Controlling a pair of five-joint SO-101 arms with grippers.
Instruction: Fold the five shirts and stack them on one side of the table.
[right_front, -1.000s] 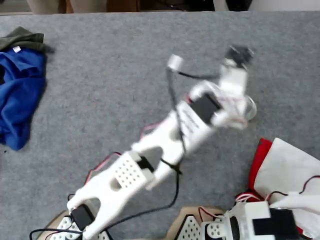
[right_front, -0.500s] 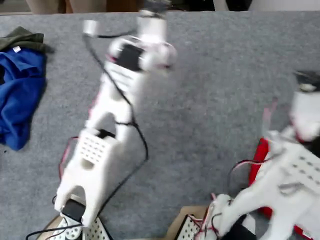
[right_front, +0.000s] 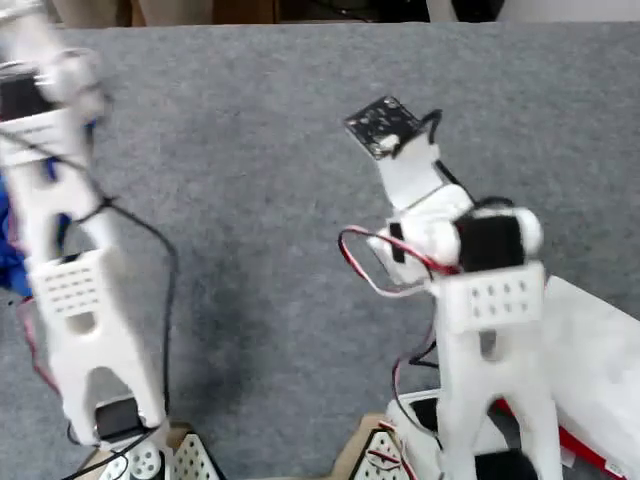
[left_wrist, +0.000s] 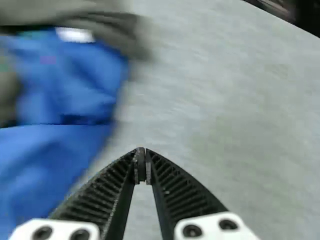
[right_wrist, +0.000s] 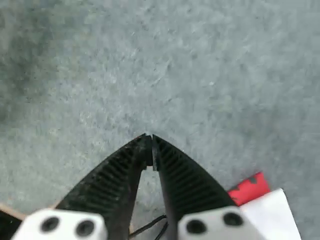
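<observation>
Blue shirt (left_wrist: 60, 100) sits right by my left arm (right_front: 60, 280), which swung over from the middle of the counter (right_front: 250, 200) while my right arm (right_front: 490, 300) rose off the white shirt (right_front: 600, 340) and red shirt (right_wrist: 248, 187), so blue is likely next; with the dark shirt (left_wrist: 100, 20) I count four, and both jaws are pressed together, empty.

The left arm (right_front: 70, 300) stands tall along the left side of the high view, stretched away from its base. The left gripper (left_wrist: 141, 167) has its ribbed black fingers (left_wrist: 110, 190) pressed together at the tips and holds nothing. The right arm (right_front: 490, 300) rises from its base at the near right and bends in toward the middle with the wrist angled down, and the right gripper (right_wrist: 150, 147) is likewise closed tip to tip and empty.
</observation>
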